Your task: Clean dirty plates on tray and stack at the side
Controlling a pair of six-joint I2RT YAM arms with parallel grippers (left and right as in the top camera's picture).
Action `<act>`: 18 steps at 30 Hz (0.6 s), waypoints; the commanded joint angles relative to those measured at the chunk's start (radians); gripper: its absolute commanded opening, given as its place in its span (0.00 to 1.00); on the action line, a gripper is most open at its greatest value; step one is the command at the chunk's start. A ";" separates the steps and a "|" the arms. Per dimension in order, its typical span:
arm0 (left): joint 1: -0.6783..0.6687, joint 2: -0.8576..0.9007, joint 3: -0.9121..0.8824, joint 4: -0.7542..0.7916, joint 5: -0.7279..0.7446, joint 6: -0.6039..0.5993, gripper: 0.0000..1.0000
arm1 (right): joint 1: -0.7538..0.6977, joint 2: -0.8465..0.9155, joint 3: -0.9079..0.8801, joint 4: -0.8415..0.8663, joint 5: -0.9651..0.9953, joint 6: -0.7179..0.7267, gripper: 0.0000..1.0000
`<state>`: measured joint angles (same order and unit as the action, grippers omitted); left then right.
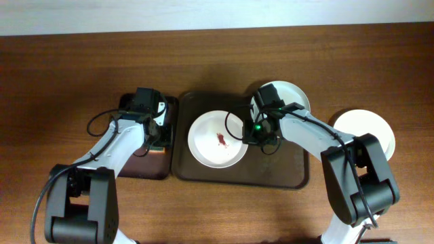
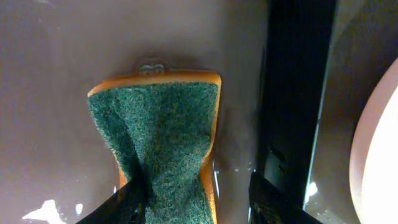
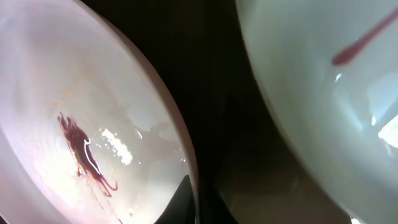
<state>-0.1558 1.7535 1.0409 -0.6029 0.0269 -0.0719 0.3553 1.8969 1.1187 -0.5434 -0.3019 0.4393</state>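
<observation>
The brown tray holds a white plate with a red smear in the middle. A second plate lies at the tray's far right corner, partly under my right arm. A third plate lies on the table to the right of the tray. My right gripper is shut on the smeared plate's right rim. In the right wrist view its fingers straddle that plate's rim, and the second plate shows a red streak. My left gripper is open around a green-and-orange sponge.
The sponge lies on a smaller dark tray left of the brown tray, wet in the left wrist view. The smeared plate's edge shows at that view's right. A pale wall runs along the table's far edge.
</observation>
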 commanded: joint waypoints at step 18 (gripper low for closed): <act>0.002 -0.260 0.032 -0.046 -0.043 0.005 0.00 | 0.011 0.002 -0.007 -0.029 0.026 -0.031 0.04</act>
<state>-0.1555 1.6295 1.0412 -0.6769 0.0189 -0.0715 0.3553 1.8969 1.1213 -0.5571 -0.3042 0.4332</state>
